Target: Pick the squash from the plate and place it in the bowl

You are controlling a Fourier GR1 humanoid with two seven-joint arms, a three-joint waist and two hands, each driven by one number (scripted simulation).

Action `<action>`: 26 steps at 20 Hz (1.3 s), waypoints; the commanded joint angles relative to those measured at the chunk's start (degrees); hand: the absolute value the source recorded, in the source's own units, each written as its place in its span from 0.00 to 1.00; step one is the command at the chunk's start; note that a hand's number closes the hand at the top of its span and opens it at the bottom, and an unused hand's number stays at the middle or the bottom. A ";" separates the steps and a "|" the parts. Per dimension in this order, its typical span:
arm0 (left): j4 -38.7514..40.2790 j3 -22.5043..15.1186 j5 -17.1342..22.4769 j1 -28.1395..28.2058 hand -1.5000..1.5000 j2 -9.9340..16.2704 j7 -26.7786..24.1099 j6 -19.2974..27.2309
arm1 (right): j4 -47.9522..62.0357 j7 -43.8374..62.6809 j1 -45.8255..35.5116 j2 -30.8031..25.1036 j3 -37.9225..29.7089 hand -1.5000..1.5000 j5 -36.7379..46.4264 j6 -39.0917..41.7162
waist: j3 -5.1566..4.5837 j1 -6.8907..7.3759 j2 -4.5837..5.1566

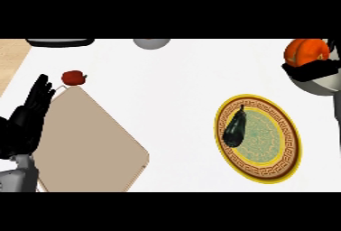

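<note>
Nearest, at the lower left edge, a grey forearm comes up into view and ends in the left robot hand. Its black fingers are straight and spread a little, pointing up and away, and they hold nothing. The hand shows over the left border of a tan cutting board, which lies on the white surface turned like a diamond, one corner pointing away.

To the right, at about the same depth, a round plate with a yellow rim, a brown patterned band and a pale green middle sits on the surface, well apart from the board. A dark, long vegetable lies on the plate's left part, its narrow stem end pointing away. No hand touches it.

Farther back, a small red fruit sits just beside the board's far corner, near the left hand's fingertips.

At the far right edge, the right robot hand shows as a black shape curled round the underside of an orange squash, above a grey bowl that the picture edge cuts.

Along the far edge, a grey round object and a dark rimmed object are only partly in view.
</note>
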 commanded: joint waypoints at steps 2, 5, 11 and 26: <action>-4.13 -0.43 0.53 3.45 0.50 -0.08 0.06 -1.67 | -4.73 1.67 1.97 -3.16 -6.16 1.00 -4.20 1.37 | 0.06 0.86 0.23; -2.86 -0.41 -0.22 -0.04 0.50 -0.49 2.82 -0.49 | 0.91 0.08 0.90 -4.33 -7.56 1.00 -5.46 -0.07 | 0.06 1.06 0.40; -2.77 -0.62 0.18 -2.93 0.50 -0.26 4.25 -1.06 | 21.71 -10.14 -6.96 -9.63 -12.50 1.00 -8.71 -5.75 | 0.10 1.85 0.65; 1.93 -3.23 -2.25 -4.17 0.50 -3.72 -1.73 0.20 | 60.54 -29.35 -18.00 -19.00 -16.23 1.00 -5.85 -20.67 | 0.26 4.59 1.98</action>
